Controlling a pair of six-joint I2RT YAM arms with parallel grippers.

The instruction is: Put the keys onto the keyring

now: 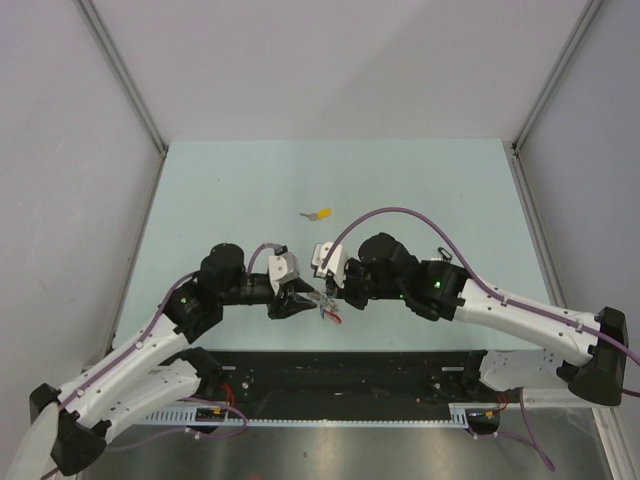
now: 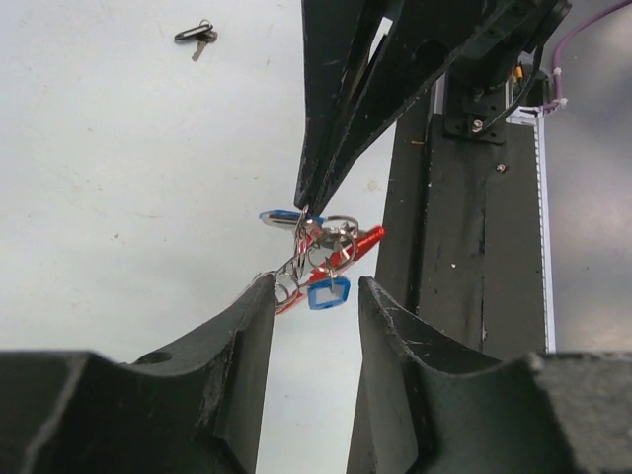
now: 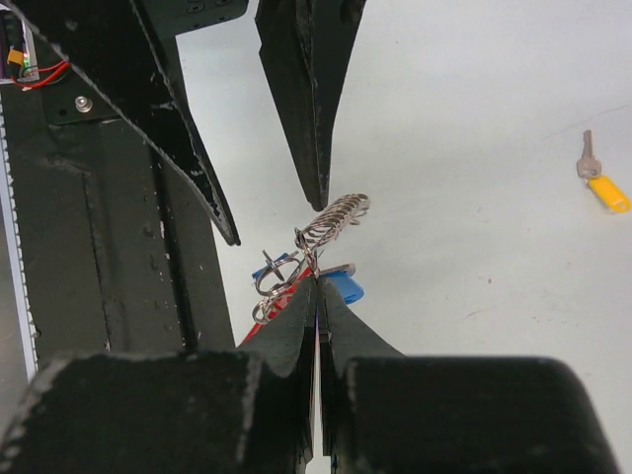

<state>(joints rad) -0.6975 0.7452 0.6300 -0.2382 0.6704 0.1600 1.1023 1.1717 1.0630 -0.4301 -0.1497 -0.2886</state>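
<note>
The keyring (image 2: pixel 318 240) is a silver ring pulled out into a coil (image 3: pixel 336 215), on a chain with a red strap (image 2: pixel 357 245). It hangs above the table between both grippers (image 1: pixel 325 303). My right gripper (image 3: pixel 318 280) is shut on the ring's wire; it enters the left wrist view from above (image 2: pixel 306 207). A blue-capped key (image 2: pixel 328 293) dangles from the cluster, and a second blue cap (image 2: pixel 279 217) sits by the right fingertips. My left gripper (image 2: pixel 314 286) is open, its left fingertip (image 2: pixel 265 286) touching the silver chain. A yellow-capped key (image 1: pixel 320 213) lies on the table. No red-capped key shows.
A tiny black ring with a small key (image 2: pixel 195 35) lies on the pale table apart from the cluster. The black base plate (image 2: pixel 464 247) runs along the table's near edge, just nearer than the grippers.
</note>
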